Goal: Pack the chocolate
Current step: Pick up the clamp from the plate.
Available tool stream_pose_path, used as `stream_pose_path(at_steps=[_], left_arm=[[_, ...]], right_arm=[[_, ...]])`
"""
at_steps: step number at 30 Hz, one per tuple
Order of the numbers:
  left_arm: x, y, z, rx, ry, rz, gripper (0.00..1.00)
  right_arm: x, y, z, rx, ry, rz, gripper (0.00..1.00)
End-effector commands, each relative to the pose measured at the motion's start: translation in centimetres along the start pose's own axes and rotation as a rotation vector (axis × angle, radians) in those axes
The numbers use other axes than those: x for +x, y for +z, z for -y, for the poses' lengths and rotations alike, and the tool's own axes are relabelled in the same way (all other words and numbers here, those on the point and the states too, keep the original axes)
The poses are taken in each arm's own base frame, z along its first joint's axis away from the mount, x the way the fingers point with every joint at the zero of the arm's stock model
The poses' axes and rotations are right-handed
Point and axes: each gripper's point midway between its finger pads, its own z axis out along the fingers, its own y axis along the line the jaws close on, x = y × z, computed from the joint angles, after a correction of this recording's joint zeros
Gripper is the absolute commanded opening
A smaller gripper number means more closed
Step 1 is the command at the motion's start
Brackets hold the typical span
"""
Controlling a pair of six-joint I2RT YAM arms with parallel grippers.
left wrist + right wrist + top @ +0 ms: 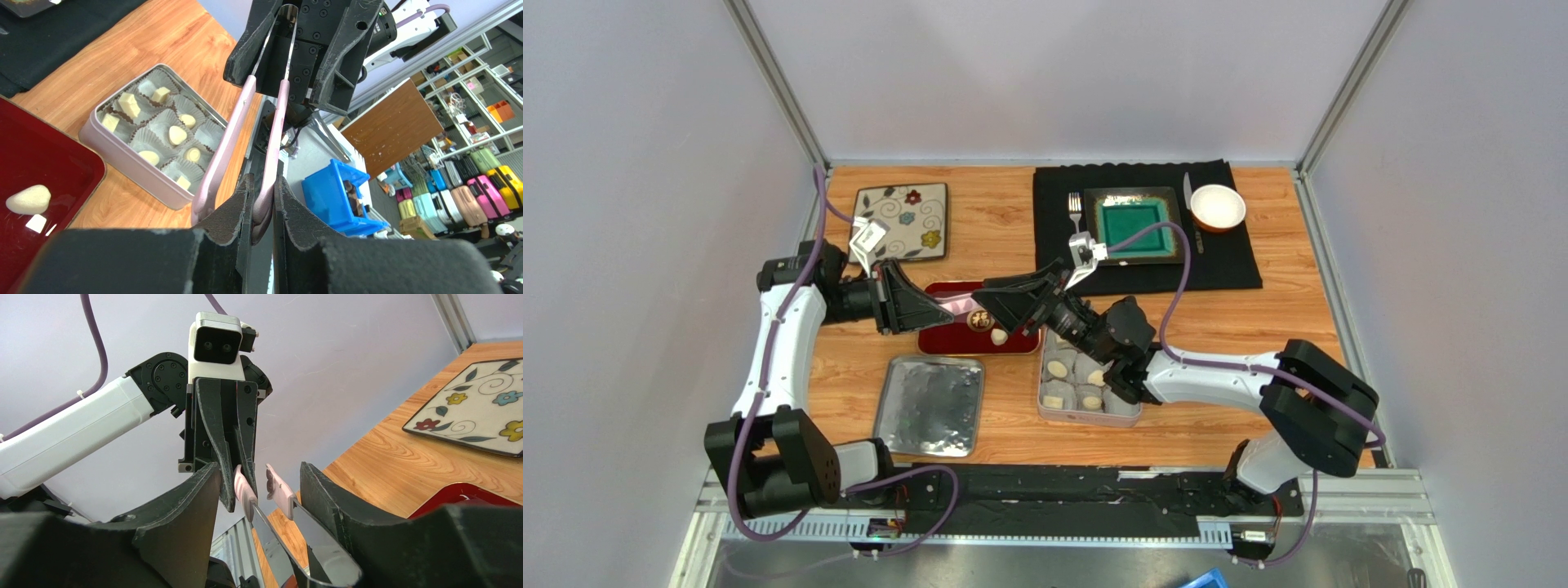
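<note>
Pink-tipped metal tongs hang between both grippers above the red tray. My left gripper is shut on one pink tip; the other tip stands free beside it. My right gripper clasps the tongs' metal arms near the hinge end, one finger outside each arm. One piece of cream chocolate lies in the red tray; the left wrist view shows it as a rounded lump. The pale tin holds several more chocolates in white paper cups.
The tin's lid lies near the front left. A floral plate sits at the back left. A black mat at the back carries a green dish, a fork and a white bowl.
</note>
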Motion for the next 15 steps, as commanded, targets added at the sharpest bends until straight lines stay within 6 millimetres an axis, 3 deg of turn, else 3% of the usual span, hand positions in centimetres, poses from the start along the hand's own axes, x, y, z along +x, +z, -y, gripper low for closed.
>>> stream_pose_path(at_steps=[1, 3, 8, 11, 15], left_arm=[[-3.2, -0.2, 2.7, 0.126, -0.034, 0.161, 0.13], [-3.3, -0.2, 2.7, 0.125, -0.037, 0.162, 0.14], [-3.3, -0.3, 2.6, 0.122, -0.029, 0.166, 0.13], [-3.3, -0.3, 2.5, 0.121, -0.035, 0.166, 0.13], [-3.2, -0.3, 2.6, 0.12, -0.033, 0.168, 0.13]], right_arm=[[-4.0, -0.1, -5.4, -0.204, 0.041, 0.109, 0.24], [-4.0, -0.3, -5.7, -0.21, 0.035, 0.091, 0.25], [-2.8, -0.9, -4.4, -0.148, 0.023, 0.033, 0.15], [-2.9, -1.1, -4.1, -0.128, 0.014, 0.035, 0.0], [-2.9, -1.1, -3.6, -0.099, -0.008, 0.025, 0.0]])
